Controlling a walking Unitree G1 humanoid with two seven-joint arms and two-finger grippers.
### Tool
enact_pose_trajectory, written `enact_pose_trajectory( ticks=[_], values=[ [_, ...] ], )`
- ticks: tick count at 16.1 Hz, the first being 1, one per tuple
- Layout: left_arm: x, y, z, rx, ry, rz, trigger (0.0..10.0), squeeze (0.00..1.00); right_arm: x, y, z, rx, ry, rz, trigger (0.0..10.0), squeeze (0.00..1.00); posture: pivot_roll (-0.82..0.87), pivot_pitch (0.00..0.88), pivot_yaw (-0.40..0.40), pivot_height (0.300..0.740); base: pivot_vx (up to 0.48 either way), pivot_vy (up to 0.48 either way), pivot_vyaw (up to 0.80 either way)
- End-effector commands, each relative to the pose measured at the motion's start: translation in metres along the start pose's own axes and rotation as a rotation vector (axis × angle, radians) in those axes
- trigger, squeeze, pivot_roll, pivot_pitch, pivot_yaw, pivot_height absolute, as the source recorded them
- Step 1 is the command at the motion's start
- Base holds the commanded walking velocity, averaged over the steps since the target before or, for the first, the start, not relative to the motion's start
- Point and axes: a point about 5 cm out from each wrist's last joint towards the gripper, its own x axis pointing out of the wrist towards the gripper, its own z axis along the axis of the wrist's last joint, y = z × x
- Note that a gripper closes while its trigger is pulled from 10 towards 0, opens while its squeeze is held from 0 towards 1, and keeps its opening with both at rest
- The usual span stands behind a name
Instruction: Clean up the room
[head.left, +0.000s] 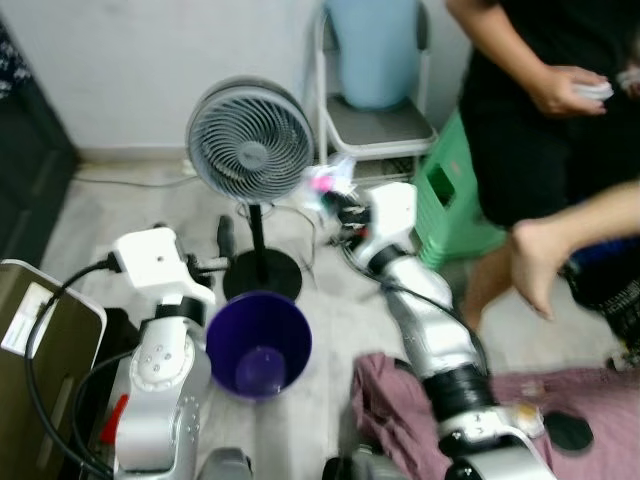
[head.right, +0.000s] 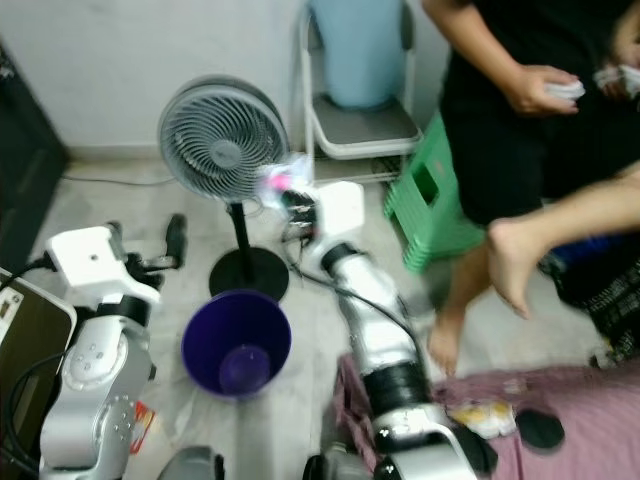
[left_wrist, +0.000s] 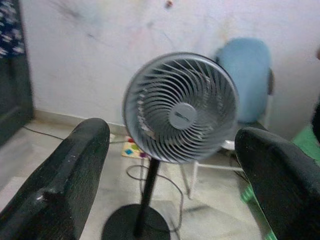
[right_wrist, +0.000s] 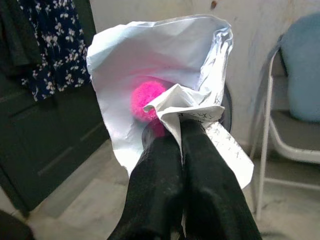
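Observation:
My right gripper (head.left: 338, 198) is raised in front of the standing fan (head.left: 250, 137) and is shut on a crumpled white paper (right_wrist: 165, 95) that wraps a pink fluffy ball (right_wrist: 147, 98). In the eye views that paper (head.right: 281, 177) hangs just right of the fan head. A purple bin (head.left: 258, 343) stands on the floor below, between my arms. My left gripper (head.left: 224, 240) is held out to the left of the fan pole; its fingers (left_wrist: 60, 185) stand wide apart with nothing between them.
A person (head.left: 540, 120) stands at the right, one bare foot (head.left: 530, 265) lifted. A green stool (head.left: 450, 205) and a white chair (head.left: 375, 125) with a blue cushion stand by the wall. A maroon cloth (head.left: 560, 410) lies at the lower right. A dark door (head.left: 25, 180) stands left.

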Motion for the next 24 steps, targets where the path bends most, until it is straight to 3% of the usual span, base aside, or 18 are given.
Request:
enact_pose_trajectory(
  ticks=[1, 8, 13, 15, 17, 20, 22, 24],
  values=[
    [-0.001, 0.006, 0.001, 0.004, -0.001, 0.029, 10.0, 0.0, 0.007, 0.015, 0.003, 0.014, -0.019, 0.044, 10.0, 0.0, 0.15, 0.093, -0.083, 0.74, 0.0, 0.0, 0.79],
    [-0.003, 0.008, 0.002, 0.014, -0.006, 0.045, 10.0, 0.0, 0.007, 0.018, 0.003, 0.013, -0.02, 0.058, 10.0, 0.0, 0.15, 0.09, -0.085, 0.74, 0.0, 0.0, 0.68],
    [-0.009, 0.012, 0.003, 0.067, -0.011, -0.02, 10.0, 0.0, 0.009, 0.018, 0.005, 0.013, -0.023, 0.044, 10.0, 0.0, 0.16, 0.099, -0.077, 0.74, 0.0, 0.0, 0.8],
    [-0.013, 0.017, 0.003, 0.109, -0.009, -0.041, 10.0, 0.0, 0.012, 0.012, 0.002, 0.075, 0.024, -0.025, 10.0, 0.0, 0.16, 0.099, -0.077, 0.74, 0.0, 0.0, 0.23],
    [-0.012, 0.029, 0.008, 0.136, -0.03, 0.006, 10.0, 0.0, 0.012, 0.006, -0.001, 0.057, 0.062, -0.092, 10.0, 0.0, 0.16, 0.103, -0.073, 0.74, 0.0, 0.0, 0.0],
    [-0.015, 0.03, 0.011, 0.159, -0.038, -0.012, 10.0, 0.0, 0.005, -0.008, -0.016, 0.025, 0.153, -0.204, 10.0, 0.0, 0.16, 0.117, -0.075, 0.74, 0.0, 0.0, 0.0],
    [-0.018, 0.027, 0.012, 0.167, -0.038, -0.067, 10.0, 0.0, -0.001, -0.021, -0.027, 0.024, 0.248, -0.316, 10.0, 0.0, 0.16, 0.123, -0.072, 0.74, 0.0, 0.0, 0.0],
    [-0.03, 0.017, 0.016, 0.225, -0.026, -0.225, 10.0, 0.0, -0.021, -0.038, -0.052, 0.069, 0.413, -0.485, 10.0, 0.0, 0.19, 0.142, -0.047, 0.74, 0.0, 0.0, 0.0]
  ],
)
